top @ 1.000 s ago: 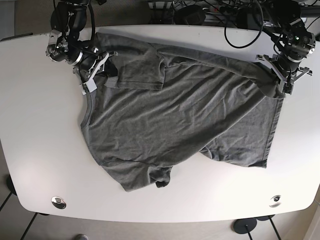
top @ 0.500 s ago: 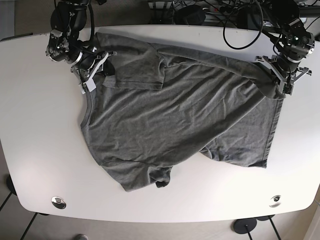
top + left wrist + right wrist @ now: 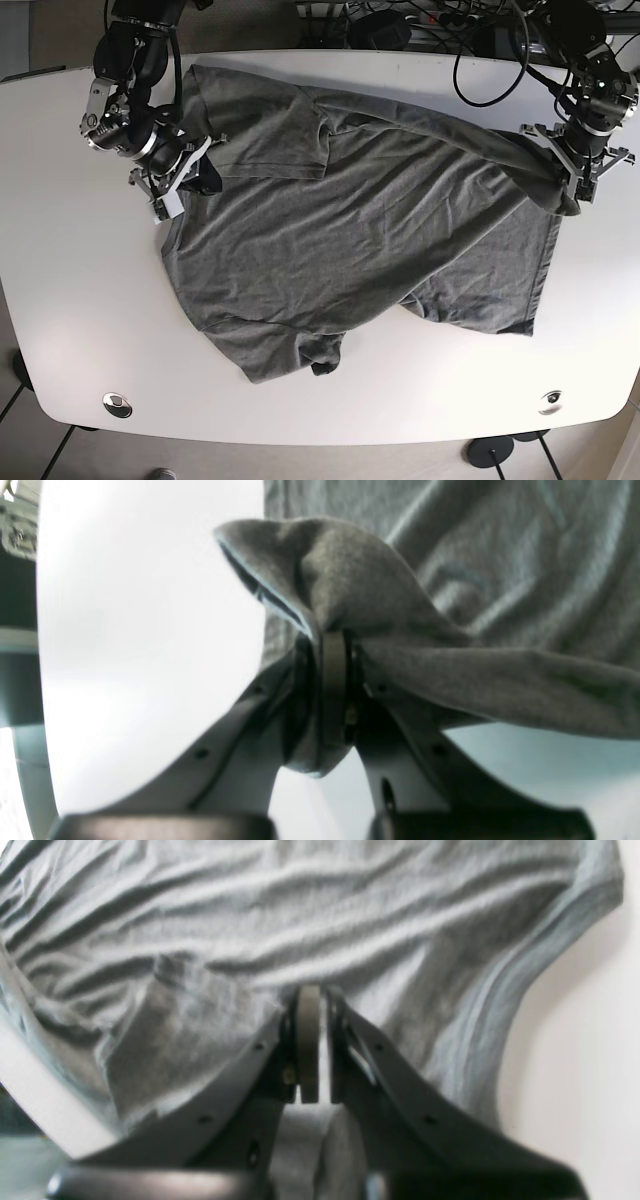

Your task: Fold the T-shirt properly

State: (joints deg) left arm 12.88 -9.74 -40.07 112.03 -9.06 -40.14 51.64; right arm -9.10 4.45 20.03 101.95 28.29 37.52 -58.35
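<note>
Both grippers [image 3: 571, 195] [image 3: 185, 180] clamped on T-shirt [image 3: 350, 230]

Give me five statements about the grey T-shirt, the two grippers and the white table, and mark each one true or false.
1. The left gripper is shut on a bunched edge of the grey cotton T-shirt. True.
2. The right gripper hangs open, clear of the cloth. False: its jaws are closed on a fold of the T-shirt.
3. The T-shirt is already folded into a neat rectangle. False: it lies spread out and wrinkled, with one sleeve turned over its body.
4. The T-shirt rests on a white table with rounded corners. True.
5. In the base view both grippers hold the near hem of the T-shirt. False: they grip it at the far side, one at each end.
</note>
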